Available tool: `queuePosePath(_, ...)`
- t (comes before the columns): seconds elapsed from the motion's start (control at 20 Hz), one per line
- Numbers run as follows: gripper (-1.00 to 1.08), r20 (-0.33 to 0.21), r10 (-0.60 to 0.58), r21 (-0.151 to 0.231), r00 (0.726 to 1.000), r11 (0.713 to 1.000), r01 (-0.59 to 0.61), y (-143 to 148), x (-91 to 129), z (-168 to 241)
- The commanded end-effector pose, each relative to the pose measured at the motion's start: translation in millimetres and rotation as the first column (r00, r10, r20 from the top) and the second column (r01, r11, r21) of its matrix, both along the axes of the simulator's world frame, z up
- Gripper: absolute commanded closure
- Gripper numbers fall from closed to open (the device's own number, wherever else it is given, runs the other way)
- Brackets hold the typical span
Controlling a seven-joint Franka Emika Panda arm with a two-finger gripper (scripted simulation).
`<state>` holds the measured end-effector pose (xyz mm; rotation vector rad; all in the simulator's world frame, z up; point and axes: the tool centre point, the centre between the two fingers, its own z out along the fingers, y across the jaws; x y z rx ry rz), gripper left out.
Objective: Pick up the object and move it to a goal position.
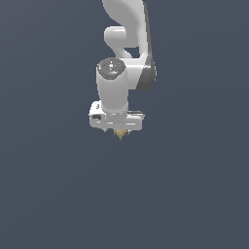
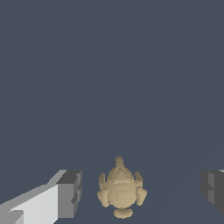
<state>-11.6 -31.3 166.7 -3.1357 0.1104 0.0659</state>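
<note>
Knobbly tan object (image 2: pixel 121 195) (matte, lobed) sits untouched between the wide-spread gripper (image 2: pixel 142 192) fingers.

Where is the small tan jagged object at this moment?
In the wrist view the small tan jagged object sits between the two grey fingers of the open white gripper, touching neither. In the exterior view it peeks out just below the gripper, near the picture's centre.
</note>
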Motion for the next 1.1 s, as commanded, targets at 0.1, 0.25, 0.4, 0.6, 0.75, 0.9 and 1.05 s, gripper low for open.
queuePosePath(0.1, -0.92, 0.001, 0.001, -0.002, 1.000, 1.000, -0.001, -2.0, 0.0, 0.6)
queuePosePath(0.25, -0.92, 0.003, 0.008, -0.010, 1.000, 1.000, -0.008, -11.9, 0.1, 3.5)
queuePosePath(0.4, -0.92, 0.004, 0.017, -0.019, 1.000, 1.000, -0.017, -21.7, 0.2, 6.6)
queuePosePath(0.6, -0.92, 0.004, 0.019, -0.020, 1.000, 1.000, -0.019, -22.4, 0.3, 6.9)
queuePosePath(0.75, -0.92, 0.005, 0.006, -0.019, 1.000, 1.000, -0.006, -21.2, -1.0, 5.2)
queuePosePath(0.9, -0.92, 0.007, -0.019, -0.019, 1.000, 1.000, 0.019, -19.9, -3.5, 1.9)
queuePosePath(1.05, -0.92, 0.009, -0.055, -0.018, 0.998, 0.998, 0.055, -17.5, -7.3, -2.8)
